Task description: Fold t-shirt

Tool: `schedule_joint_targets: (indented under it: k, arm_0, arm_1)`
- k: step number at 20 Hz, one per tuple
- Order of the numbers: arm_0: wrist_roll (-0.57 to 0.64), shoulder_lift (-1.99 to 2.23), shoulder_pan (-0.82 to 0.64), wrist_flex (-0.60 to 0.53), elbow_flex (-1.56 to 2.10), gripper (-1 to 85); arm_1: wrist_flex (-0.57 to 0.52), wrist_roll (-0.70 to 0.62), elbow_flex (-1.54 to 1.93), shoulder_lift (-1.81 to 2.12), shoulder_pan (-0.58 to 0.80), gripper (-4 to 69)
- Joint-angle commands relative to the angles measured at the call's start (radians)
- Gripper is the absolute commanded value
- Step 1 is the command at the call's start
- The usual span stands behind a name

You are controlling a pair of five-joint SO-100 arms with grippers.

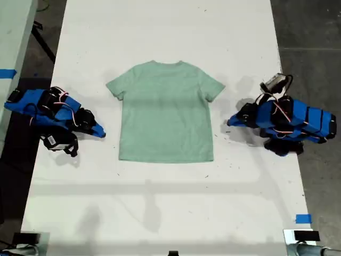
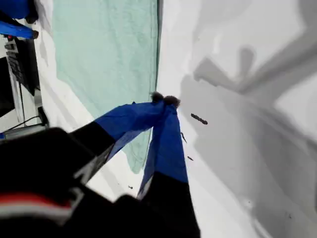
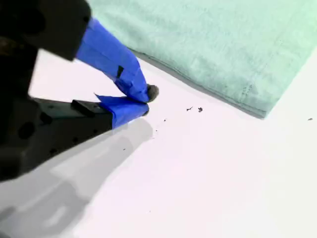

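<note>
The pale mint-green short-sleeved cloth t-shirt lies flat and fully spread at the middle of the white surface, no fold made yet. My first hand and my second hand rest beside it, both pinched closed and empty.

Bright, even overhead light on the white table; soft grey shadows; blurred wrist-view foregrounds.

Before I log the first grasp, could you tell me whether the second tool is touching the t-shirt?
Apart. The second wrist view shows bare white table between my second gripper, the tool with its jaws together, and the t-shirt hem.
</note>
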Motion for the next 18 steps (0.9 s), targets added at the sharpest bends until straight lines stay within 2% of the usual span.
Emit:
schedule_joint_targets:
  k: [1,4,9,15,18]
  arm_0:
    - [-0.003,0.003,-0.029,-0.006,-0.067,0.0]
    - [0.077,-0.044,-0.107,-0.012,-0.170,0.0]
    - [0.276,-0.359,-0.327,-0.006,-0.483,0.0]
    - [0.451,-0.730,-0.532,-0.002,-0.788,0.0]
    - [0.538,-0.920,-0.632,0.043,-0.959,0.0]
  arm_1:
    - [-0.029,-0.032,-0.110,-0.015,-0.018,-0.8]
    - [-0.046,-0.101,-0.290,-0.245,-0.006,-0.8]
    - [-0.066,-0.322,-0.640,-0.664,0.117,-0.8]
    - [0.034,-0.543,-0.994,-0.950,0.310,-0.9]
    - [0.107,-0.635,-1.164,-1.068,0.403,-0.9]
